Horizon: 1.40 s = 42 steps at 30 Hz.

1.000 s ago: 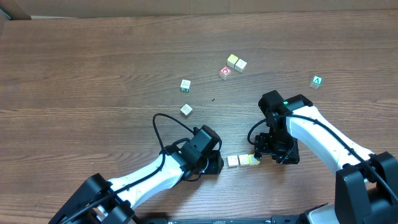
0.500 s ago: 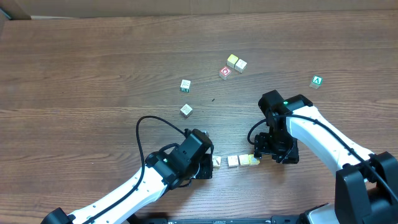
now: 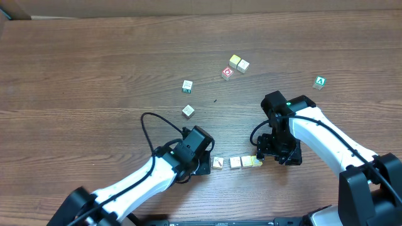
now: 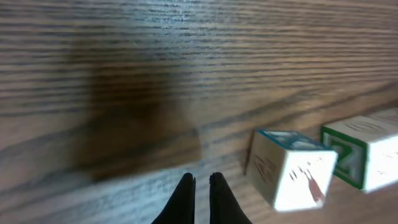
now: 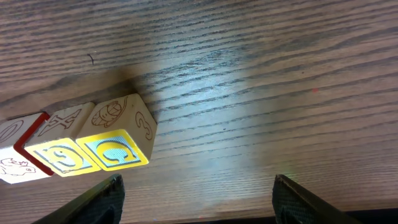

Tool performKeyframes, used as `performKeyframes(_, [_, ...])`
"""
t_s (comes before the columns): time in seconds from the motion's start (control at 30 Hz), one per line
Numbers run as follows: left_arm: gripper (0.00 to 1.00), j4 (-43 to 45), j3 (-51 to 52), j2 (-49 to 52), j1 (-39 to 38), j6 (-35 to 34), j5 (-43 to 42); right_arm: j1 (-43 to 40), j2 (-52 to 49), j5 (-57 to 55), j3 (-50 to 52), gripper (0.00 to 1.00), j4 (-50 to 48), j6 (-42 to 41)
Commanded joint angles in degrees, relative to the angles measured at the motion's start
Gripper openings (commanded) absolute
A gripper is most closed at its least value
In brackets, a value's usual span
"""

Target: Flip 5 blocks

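Partway through: row of blocks (image 3: 235,162) near the front edge of the table (image 3: 94,75), flanked by left gripper (image 4: 200,186), fingers pressed together on nothing, and right gripper (image 3: 269,152), fingers apart; other blocks (image 3: 187,111) mid-table seemingly untouched.

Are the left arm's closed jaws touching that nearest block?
Apart. The left wrist view shows bare table between the shut jaws and the nearest block.
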<state>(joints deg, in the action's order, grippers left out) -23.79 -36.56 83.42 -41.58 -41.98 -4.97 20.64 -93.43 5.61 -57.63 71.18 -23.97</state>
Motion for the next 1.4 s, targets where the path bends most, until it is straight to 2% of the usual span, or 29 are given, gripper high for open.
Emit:
performKeyframes(0.0, [0.04,2.75,0.42,2.80,0.22,2.03,-2.64,-0.15,0.09,0.09,0.35,0.77,-0.13,-0.22])
performKeyframes(0.6, [0.04,9.18,0.42,5.35,0.15,2.05,-7.58,-0.15,0.09,0.11,0.35,0.77,-0.35,-0.24])
performKeyframes(1.17, [0.04,11.63,0.42,5.35,0.15,-4.72,-7.56,-0.15,0.09,0.09,0.35,0.77,-0.76,0.00])
performKeyframes(1.37, [0.04,7.30,0.42,5.35,0.15,-6.10,-7.28,-0.15,0.09,0.09,0.35,0.77,-0.81,0.04])
